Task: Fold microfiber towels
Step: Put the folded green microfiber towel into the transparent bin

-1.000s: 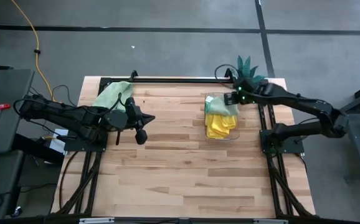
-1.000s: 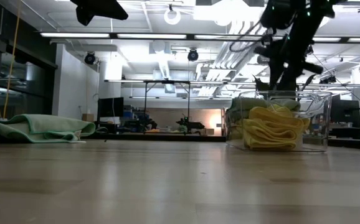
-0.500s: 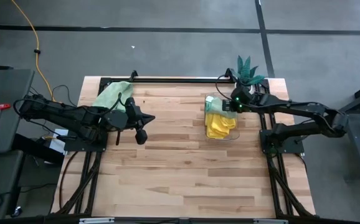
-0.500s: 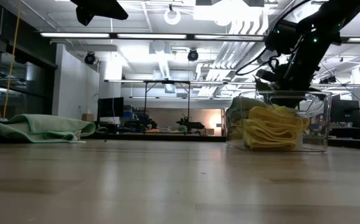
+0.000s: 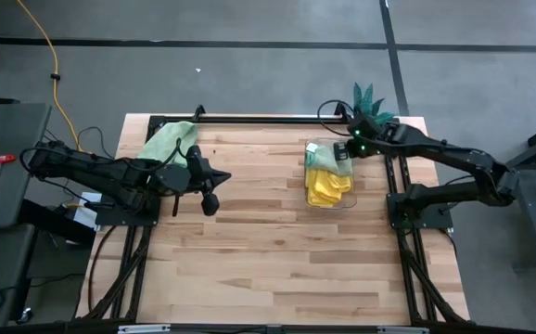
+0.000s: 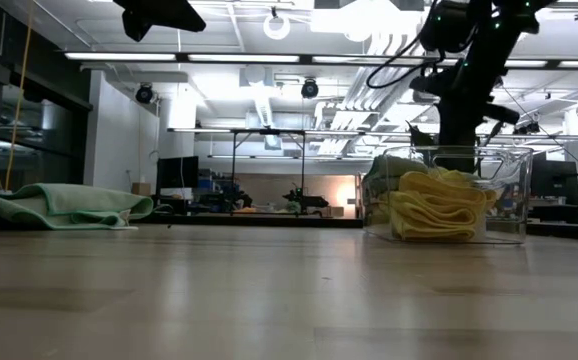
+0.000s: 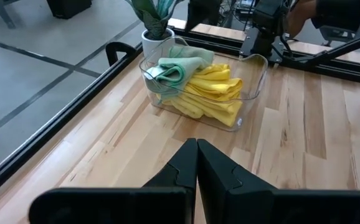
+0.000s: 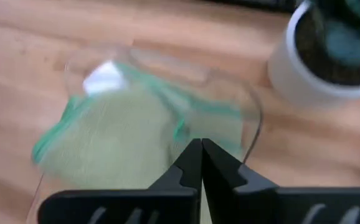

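Note:
A clear bin at the table's far right holds folded yellow towels, with a pale green towel lying on them at the bin's far end. Another pale green towel lies crumpled at the far left corner. My right gripper hangs shut just above the bin's far end. It points steeply down at the green towel, and nothing shows between its fingers. My left gripper is shut and empty, held above the table's left middle.
A small potted plant in a white pot stands just beyond the bin at the far right corner. A black rail runs along the far edge. Bare wood fills the middle and near half of the table.
My right gripper sank to the bin's rim over the green towel, then rose again to where it was. The towels in the bin lie as they did.

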